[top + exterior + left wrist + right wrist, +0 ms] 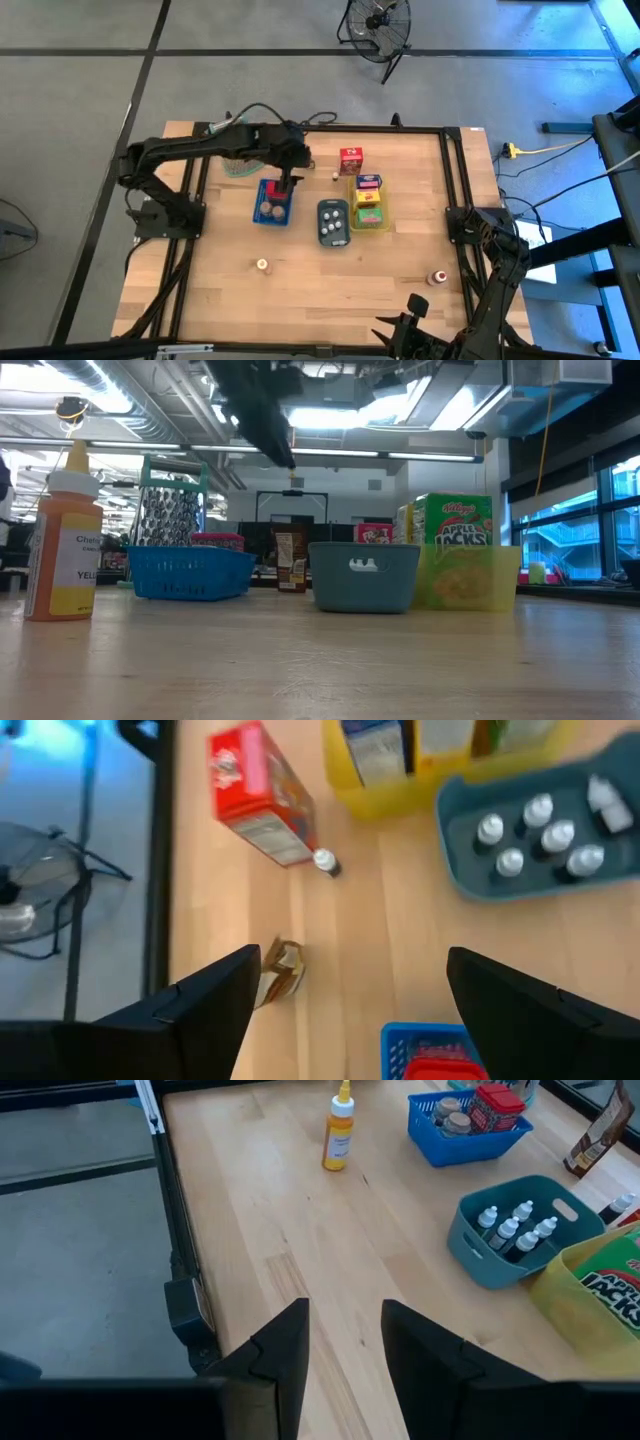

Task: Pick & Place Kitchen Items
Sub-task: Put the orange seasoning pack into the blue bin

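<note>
On the wooden table (pixel 300 290), your left gripper (pixel 345 1010) hangs open above the blue tray, left of the light, stiff red carton (pixel 258 792); grasp its flat sides, while the right gripper (pixel 343 1342) waits, fingers apart and empty.

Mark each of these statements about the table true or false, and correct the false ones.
1. The left gripper hangs open above the blue tray. True.
2. The grey-blue tray holds small white-capped bottles. True.
3. The red carton sits inside the yellow tray. False: it stands on the table beside it.
4. The orange bottle lies on its side. False: it stands upright.
5. The right gripper holds a carton. False: nothing is between its fingers.
</note>
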`<action>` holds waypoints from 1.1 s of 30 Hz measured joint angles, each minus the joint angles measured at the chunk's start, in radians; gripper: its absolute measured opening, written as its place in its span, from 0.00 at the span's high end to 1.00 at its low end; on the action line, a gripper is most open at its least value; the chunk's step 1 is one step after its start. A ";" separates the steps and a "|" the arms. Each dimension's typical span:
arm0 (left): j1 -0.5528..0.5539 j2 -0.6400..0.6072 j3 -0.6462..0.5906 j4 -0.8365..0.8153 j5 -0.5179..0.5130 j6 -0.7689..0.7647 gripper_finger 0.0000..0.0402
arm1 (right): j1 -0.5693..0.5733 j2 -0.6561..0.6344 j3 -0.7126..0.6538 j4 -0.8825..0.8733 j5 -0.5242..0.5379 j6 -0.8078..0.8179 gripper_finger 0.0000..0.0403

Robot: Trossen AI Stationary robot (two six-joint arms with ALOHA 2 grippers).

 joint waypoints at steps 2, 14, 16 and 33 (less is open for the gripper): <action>0.010 0.032 0.000 0.001 0.013 0.045 0.21 | -0.001 0.000 0.000 0.000 0.000 -0.005 0.68; 0.052 0.186 0.000 0.054 -0.107 0.198 0.21 | -0.007 0.000 0.000 0.029 0.004 -0.012 0.68; 0.057 0.192 -0.001 0.050 -0.115 0.215 0.21 | -0.007 0.000 0.000 0.037 0.004 -0.012 0.68; 0.033 0.197 0.000 0.154 -0.331 0.002 0.21 | -0.007 0.000 0.000 0.042 0.004 -0.079 0.68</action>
